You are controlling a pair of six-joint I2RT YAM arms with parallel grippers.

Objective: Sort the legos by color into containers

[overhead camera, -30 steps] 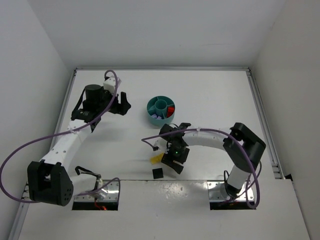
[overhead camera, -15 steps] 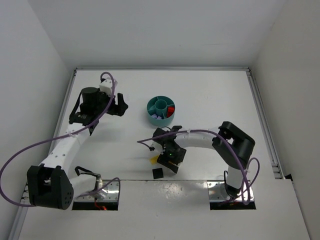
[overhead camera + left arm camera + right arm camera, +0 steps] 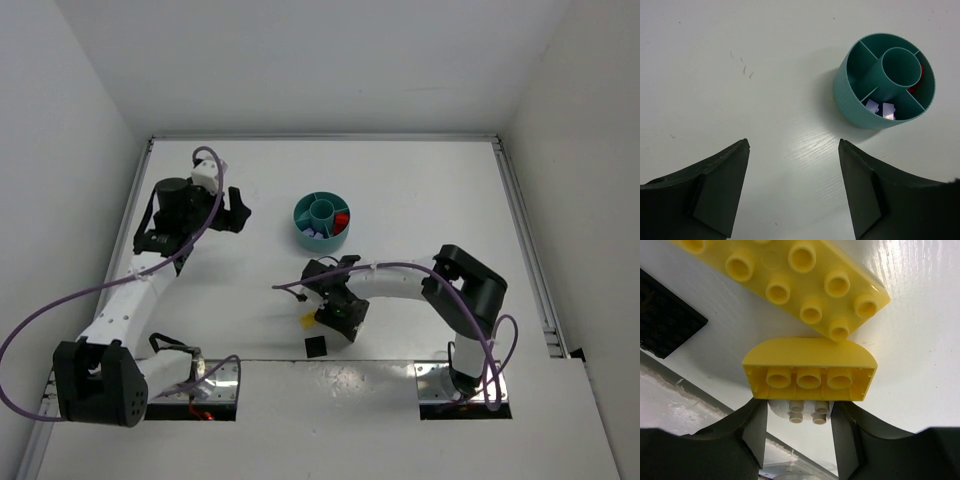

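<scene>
The round teal dish (image 3: 300,222) of containers stands mid-table, with red legos (image 3: 342,220) and pale purple legos (image 3: 315,233) in separate outer sections. My left gripper (image 3: 793,145) hangs open over bare table, left of the dish (image 3: 842,95). My right gripper (image 3: 335,318) is low at the table's near edge. In the right wrist view its fingers (image 3: 756,432) press both sides of a small off-white lego (image 3: 807,412). A rounded yellow lego (image 3: 810,365) lies right against it, and a flat yellow lego (image 3: 790,280) lies beyond.
A black studded plate (image 3: 317,346) lies by the table's front edge, just below my right gripper, and shows at the left in the right wrist view (image 3: 665,315). A metal strip (image 3: 685,405) runs along that edge.
My right gripper turned slightly at the legos by the front edge and its jaws closed in. The left arm drifted slightly left and toward the front.
</scene>
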